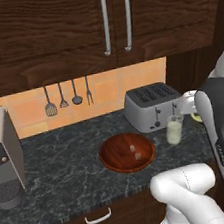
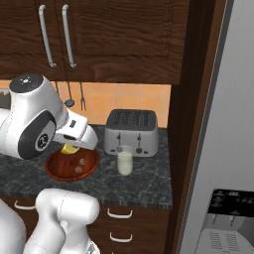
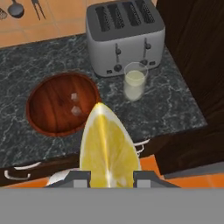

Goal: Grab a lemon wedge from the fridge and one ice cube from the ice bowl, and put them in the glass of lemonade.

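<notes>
Arm raised over the counter edge, lemon wedge clamped in its pincer.

From the left: a grey appliance (image 1: 3, 159) stands at the counter's far end, utensils (image 1: 66, 96) hang on the orange tiled backsplash, and the ice bowl (image 1: 127, 153) sits on the dark marbled counter (image 1: 62, 171) with two ice cubes (image 3: 75, 104) inside. The gripper (image 3: 111, 178) hangs above the counter's front edge, angled down, its fingers closed on the lemon wedge (image 3: 108, 146). The glass of lemonade (image 1: 174, 129) stands just right of the bowl, directly in front of the toaster (image 1: 151, 106). Dark wood cabinets (image 1: 72, 28) run overhead; the fridge (image 2: 223, 149) stands at far right.
</notes>
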### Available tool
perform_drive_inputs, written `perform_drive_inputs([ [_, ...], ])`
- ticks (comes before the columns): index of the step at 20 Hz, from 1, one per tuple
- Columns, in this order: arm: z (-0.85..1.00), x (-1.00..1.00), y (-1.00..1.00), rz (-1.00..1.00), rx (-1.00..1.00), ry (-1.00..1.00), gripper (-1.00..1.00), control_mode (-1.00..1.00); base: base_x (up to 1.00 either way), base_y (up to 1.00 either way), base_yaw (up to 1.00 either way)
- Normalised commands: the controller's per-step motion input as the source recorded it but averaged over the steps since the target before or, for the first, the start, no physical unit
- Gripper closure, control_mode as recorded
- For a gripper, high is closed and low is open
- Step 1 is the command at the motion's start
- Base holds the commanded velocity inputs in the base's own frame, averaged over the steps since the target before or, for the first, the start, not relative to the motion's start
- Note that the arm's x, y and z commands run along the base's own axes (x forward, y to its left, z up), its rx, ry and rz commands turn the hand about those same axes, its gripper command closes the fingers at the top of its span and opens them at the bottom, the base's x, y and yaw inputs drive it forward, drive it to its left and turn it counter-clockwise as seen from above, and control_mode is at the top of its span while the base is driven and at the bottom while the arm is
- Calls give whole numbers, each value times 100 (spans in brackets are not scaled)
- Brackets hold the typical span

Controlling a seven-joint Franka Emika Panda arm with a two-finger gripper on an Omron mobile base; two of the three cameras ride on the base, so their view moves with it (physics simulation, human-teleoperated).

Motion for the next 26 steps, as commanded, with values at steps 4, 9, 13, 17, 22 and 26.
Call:
perform_drive_inputs([
  [4,-35,66,-27,0,0,0,100,-100,0,0,0],
  [9,-47,68,-34,1,0,0,100,-100,0,0,0],
  [13,-58,61,-35,1,0,0,100,-100,0,0,0],
  [17,-41,66,-19,3,0,0,100,-100,0,0,0],
  [22,-24,57,0,3,0,0,100,-100,0,0,0],
  [26,-36,51,-1,1,0,1,100,-100,0,0,0],
])
